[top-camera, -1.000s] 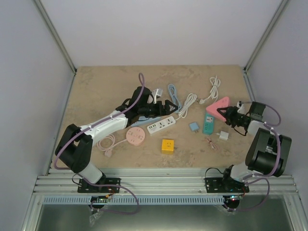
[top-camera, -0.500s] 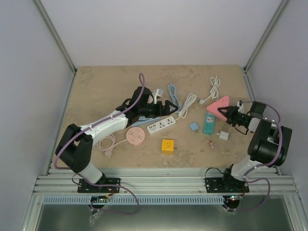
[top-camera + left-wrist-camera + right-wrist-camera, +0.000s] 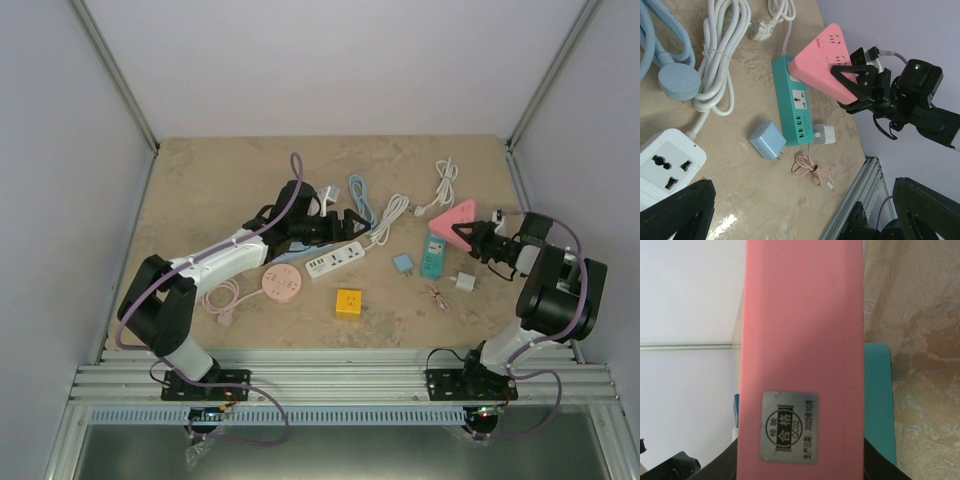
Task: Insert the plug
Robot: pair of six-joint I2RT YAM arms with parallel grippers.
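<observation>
Bench (image 3: pixel 220 180) with yellow adapter cube (image 3: pixel 348 301) nearest, white power strip (image 3: pixel 335 260) by left gripper (image 3: pixel 352 222) — jaws wide, nothing between, right gripper (image 3: pixel 467 238) jaws gripping pink triangular strip (image 3: pixel 452 217) over teal strip (image 3: pixel 434 257), white plug (image 3: pixel 760 31) loose on bench beyond

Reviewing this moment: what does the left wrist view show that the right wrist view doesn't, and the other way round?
Only the left wrist view shows the right hand gripping the pink power strip at one corner, the strip's socket face, the white power strip, the blue adapter, the white adapter and the coiled cables. Only the right wrist view shows a silver sticker on the pink strip's plain side. Both show the pink strip, with the teal power strip behind it.
</observation>
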